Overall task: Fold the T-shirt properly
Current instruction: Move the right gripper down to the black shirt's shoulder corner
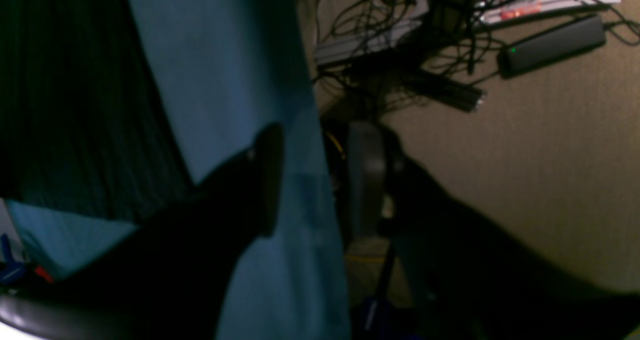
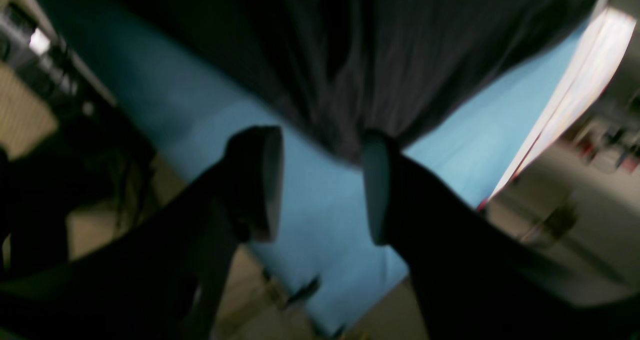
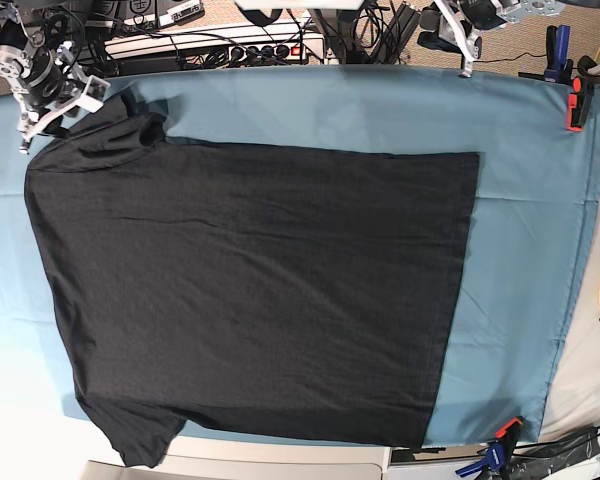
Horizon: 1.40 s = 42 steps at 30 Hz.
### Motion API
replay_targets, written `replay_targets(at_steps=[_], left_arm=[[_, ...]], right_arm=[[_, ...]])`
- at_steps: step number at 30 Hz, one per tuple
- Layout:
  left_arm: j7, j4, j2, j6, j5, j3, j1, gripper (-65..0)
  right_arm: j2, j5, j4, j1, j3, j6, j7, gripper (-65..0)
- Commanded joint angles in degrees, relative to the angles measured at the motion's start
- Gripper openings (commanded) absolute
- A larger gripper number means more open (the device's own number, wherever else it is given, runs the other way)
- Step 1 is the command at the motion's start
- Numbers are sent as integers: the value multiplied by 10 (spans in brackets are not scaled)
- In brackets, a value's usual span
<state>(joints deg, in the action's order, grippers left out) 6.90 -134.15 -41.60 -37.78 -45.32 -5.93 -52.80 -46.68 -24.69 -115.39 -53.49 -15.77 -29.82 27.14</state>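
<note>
T-shirt (image 3: 250, 290) is spread flat, plain side up, on the blue-clothed counter (image 3: 525, 250); left tool (image 1: 320, 180) and right tool (image 2: 322, 185) are released, nothing gripped.

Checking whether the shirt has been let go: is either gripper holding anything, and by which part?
Nothing is held. Left gripper and right gripper both stand open and empty; the T-shirt lies flat.

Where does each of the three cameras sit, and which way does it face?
Base: overhead, looking straight down on the T-shirt spread on the teal cloth; both arms show at the far edge.
Left wrist: on the left gripper, looking past its open fingers at the cloth's edge and floor cables.
Right wrist: on the right gripper, open, facing the shirt's edge.
All three share the shirt and the cloth.
</note>
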Motion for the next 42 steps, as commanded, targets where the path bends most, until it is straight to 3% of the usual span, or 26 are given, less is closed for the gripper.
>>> replay_targets(at_steps=[1, 13, 18, 25, 31, 35, 38, 42], left_arm=[[-7, -9, -5, 7, 6, 1, -5, -393], [-9, -9, -5, 20, 6, 1, 6, -387], [-9, -9, -5, 20, 7, 1, 14, -387], [-9, -9, -5, 20, 26, 1, 15, -387], [-9, -9, -5, 20, 26, 1, 15, -387], [-9, -9, -5, 20, 26, 1, 15, -387], [-9, -9, -5, 20, 26, 1, 15, -387], [-9, -9, -4, 20, 26, 1, 15, -387]], right_arm=[[-9, 5, -6, -2, -7, 7, 6, -338], [-9, 6, 26, 3, -7, 11, -4, -336], [-9, -10, 26, 7, -7, 30, -16, -336], [-9, -8, 26, 13, -7, 28, -36, -336], [-9, -2, 28, 13, 0, 5, -39, -337], [-9, -23, 53, 35, 54, 14, -37, -337], [-9, -65, 83, 69, 121, 61, -23, -337], [-9, -95, 106, 105, 193, 91, 0, -337]])
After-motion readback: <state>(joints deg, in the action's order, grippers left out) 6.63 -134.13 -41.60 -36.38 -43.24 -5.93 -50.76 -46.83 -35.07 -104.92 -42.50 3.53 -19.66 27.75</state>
